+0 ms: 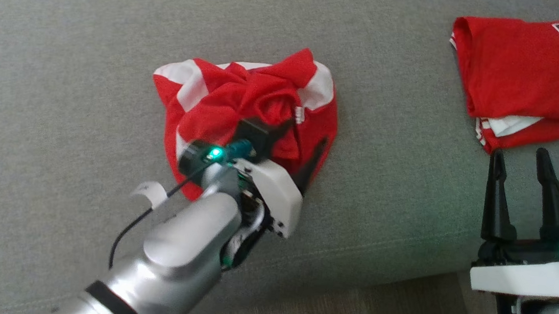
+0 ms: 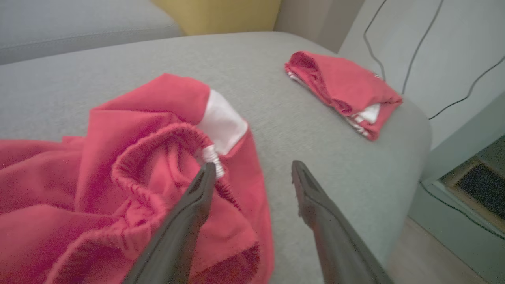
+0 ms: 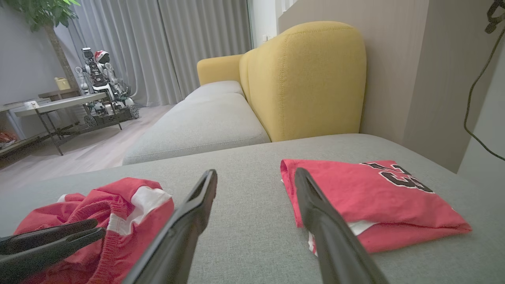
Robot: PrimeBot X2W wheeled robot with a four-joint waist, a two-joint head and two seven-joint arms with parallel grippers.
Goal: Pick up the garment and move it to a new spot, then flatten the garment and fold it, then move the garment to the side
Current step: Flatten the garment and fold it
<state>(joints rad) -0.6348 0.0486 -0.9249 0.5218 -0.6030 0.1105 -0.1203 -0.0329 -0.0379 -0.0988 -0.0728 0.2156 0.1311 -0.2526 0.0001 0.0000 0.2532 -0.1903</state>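
Number 23 on folded red jersey point(image 1: 524, 67)

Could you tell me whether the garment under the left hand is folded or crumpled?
Crumpled: the garment lies bunched in a heap on the cushion, its elastic waistband twisted.

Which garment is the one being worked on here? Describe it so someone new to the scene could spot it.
On the wide grey sofa cushion, look near the middle, at the tips of the open left gripper. There lies the crumpled red garment with white panels and a gathered elastic band. Unlike the folded red jersey numbered 23 to its right, it is a bunched heap.
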